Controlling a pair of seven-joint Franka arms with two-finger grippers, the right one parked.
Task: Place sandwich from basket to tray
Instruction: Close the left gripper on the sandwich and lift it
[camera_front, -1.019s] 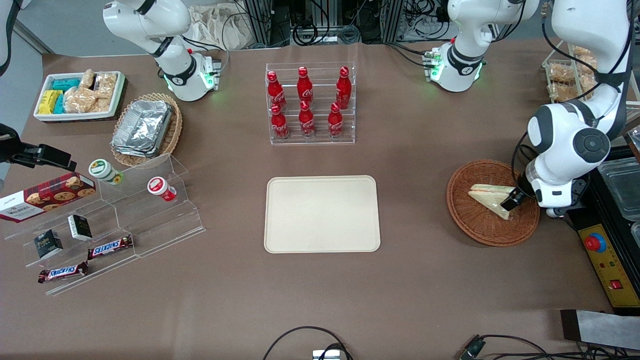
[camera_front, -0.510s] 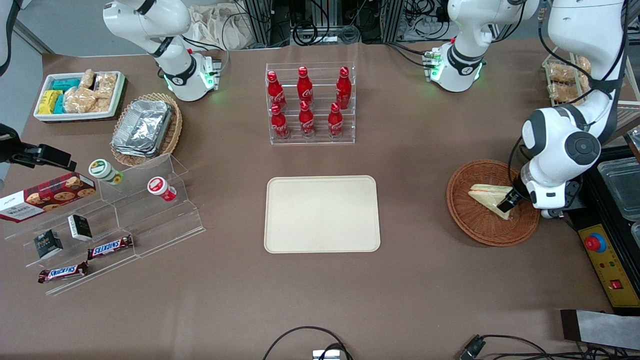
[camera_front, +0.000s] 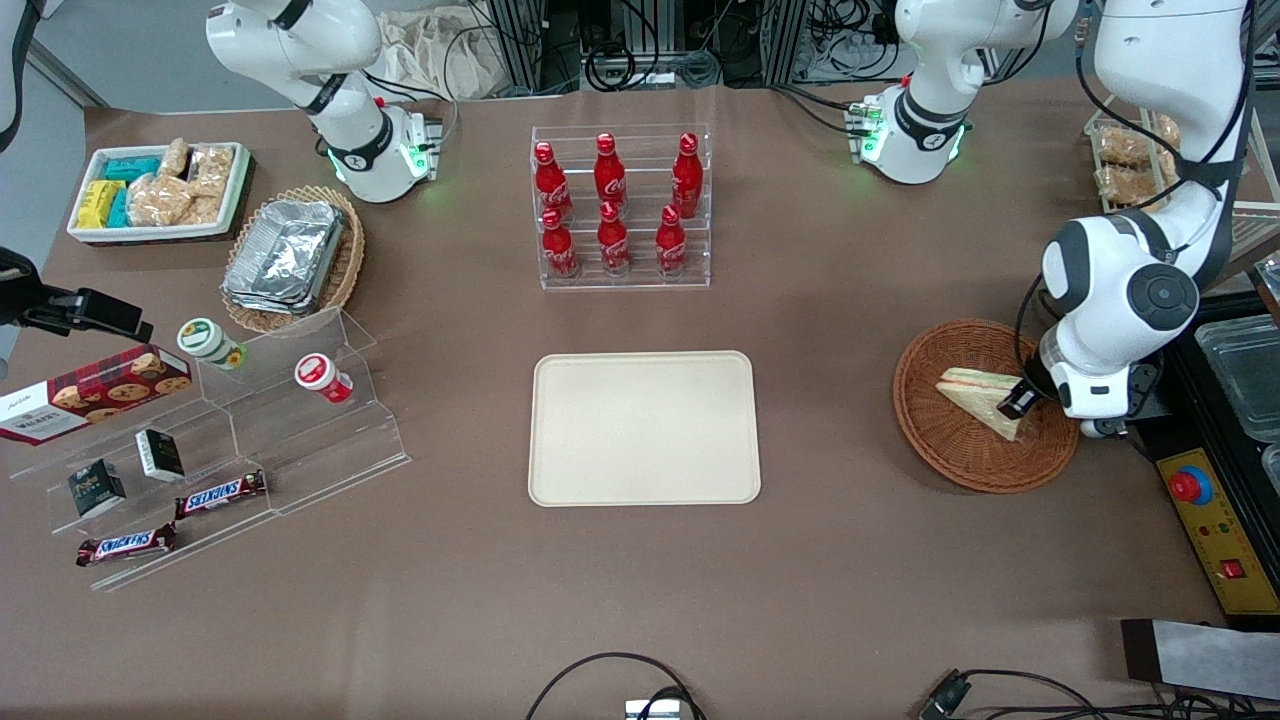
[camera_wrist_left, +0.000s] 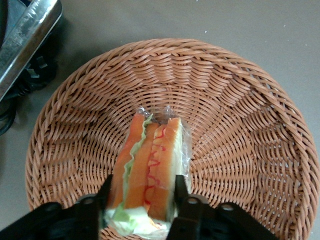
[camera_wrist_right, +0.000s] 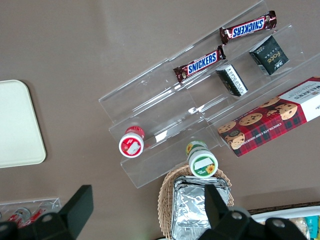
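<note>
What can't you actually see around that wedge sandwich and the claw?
- Front view: the gripper is mostly hidden under the white arm's wrist.
- Left wrist view: the frame edge cuts off the clear-wrapped triangular sandwich's end.
- Both: the reddish-brown woven basket's floor beneath the sandwich is covered.

The brown table (camera_front: 860, 560) carries the tray (camera_front: 644, 428), the basket (camera_front: 950, 450), and the gripper (camera_front: 1018, 403) above it
</note>
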